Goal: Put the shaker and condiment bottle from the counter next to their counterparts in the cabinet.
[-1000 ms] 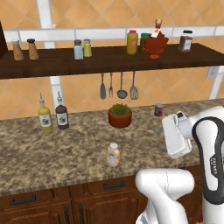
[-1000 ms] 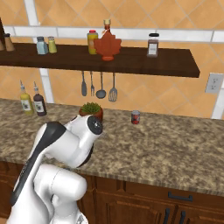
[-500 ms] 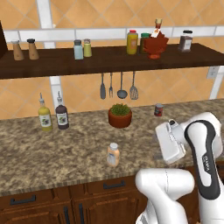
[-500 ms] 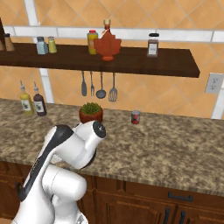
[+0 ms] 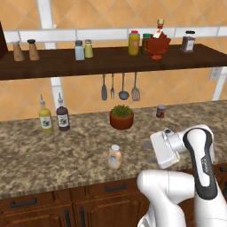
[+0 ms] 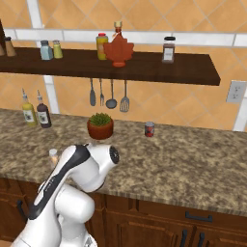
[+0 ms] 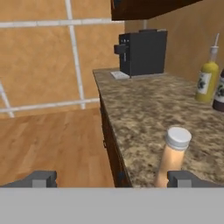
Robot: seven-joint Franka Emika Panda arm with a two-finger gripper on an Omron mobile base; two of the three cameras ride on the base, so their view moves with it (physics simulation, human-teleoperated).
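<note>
One long granite worktop [image 5: 66, 155] runs across the kitchen, with reddish drawers [image 5: 106, 188] under its front edge. Above it hangs the cabinet [image 5: 111, 60], a dark open shelf. On the shelf stand two brown shakers [image 5: 24, 50] at the left, then the shaker [image 5: 79, 50] just beside its yellow-green counterpart [image 5: 89, 48]; farther right are a yellow bottle [image 5: 134, 43], a red leaf-shaped bottle [image 5: 158, 43] and a dark jar [image 5: 188, 41]. A black coffee machine [image 7: 142, 51] sits at the far end of the worktop in the hand view. A potted plant [image 5: 121, 117] stands mid-worktop, with two spouted bottles [image 5: 53, 116] well to its left. The condiment bottle [image 5: 115, 157] stands upright near the front edge. The gripper [image 7: 111, 178] has its fingers wide apart, holding nothing, with the bottle still a gap ahead of the fingertips.
</note>
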